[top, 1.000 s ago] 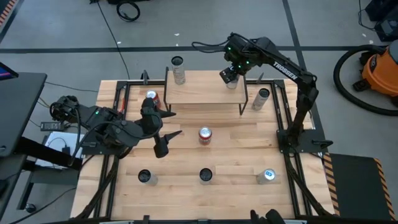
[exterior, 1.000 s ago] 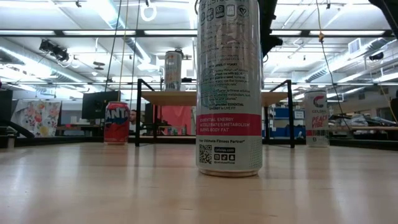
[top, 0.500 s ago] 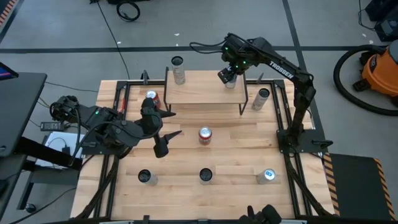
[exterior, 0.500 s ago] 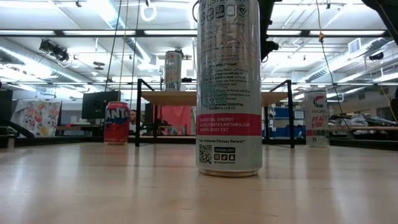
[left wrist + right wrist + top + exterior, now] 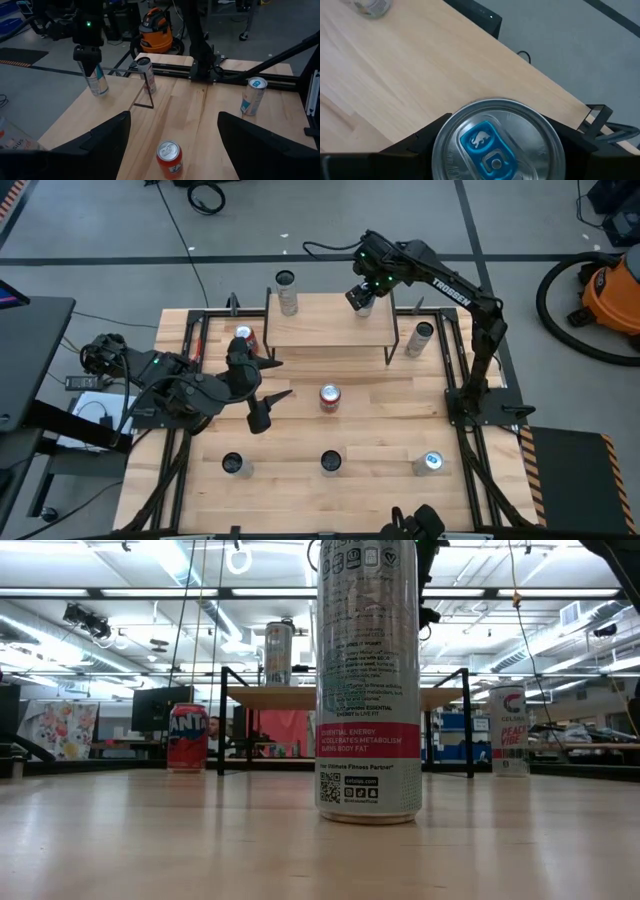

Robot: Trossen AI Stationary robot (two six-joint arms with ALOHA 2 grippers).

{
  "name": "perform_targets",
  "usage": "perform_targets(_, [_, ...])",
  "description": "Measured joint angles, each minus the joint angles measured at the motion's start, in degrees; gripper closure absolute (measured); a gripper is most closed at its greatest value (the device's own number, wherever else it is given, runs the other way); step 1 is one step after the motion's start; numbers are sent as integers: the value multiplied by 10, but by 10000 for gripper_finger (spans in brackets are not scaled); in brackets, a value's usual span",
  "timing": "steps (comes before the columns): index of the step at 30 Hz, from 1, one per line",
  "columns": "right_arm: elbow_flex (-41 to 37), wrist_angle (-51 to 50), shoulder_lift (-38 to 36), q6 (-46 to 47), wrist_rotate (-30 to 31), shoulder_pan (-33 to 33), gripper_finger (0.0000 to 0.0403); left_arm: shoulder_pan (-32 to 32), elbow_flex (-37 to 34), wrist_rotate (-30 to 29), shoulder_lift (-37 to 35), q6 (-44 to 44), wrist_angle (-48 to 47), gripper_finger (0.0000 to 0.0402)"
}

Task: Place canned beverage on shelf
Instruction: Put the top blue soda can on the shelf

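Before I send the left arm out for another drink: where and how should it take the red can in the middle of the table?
Grip the red can around its round side wall, coming level from the left gripper's side. It stands upright, apart from the other cans, so the sides are free.

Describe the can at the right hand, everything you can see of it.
The can is slim, silver metal with blue and red print and a blue pull tab bearing a bull, lying flat. It stands upright at the shelf's far edge, toward the right end, with the right hand around its top.
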Motion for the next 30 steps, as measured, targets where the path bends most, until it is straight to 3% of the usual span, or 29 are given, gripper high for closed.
perform_targets(16, [0,-2,0,7,-43,0,134,0,0,0,0,0,0,91])
perform_targets(30, [-1,-19,0,17,-43,3,135,0,0,0,0,0,0,91])
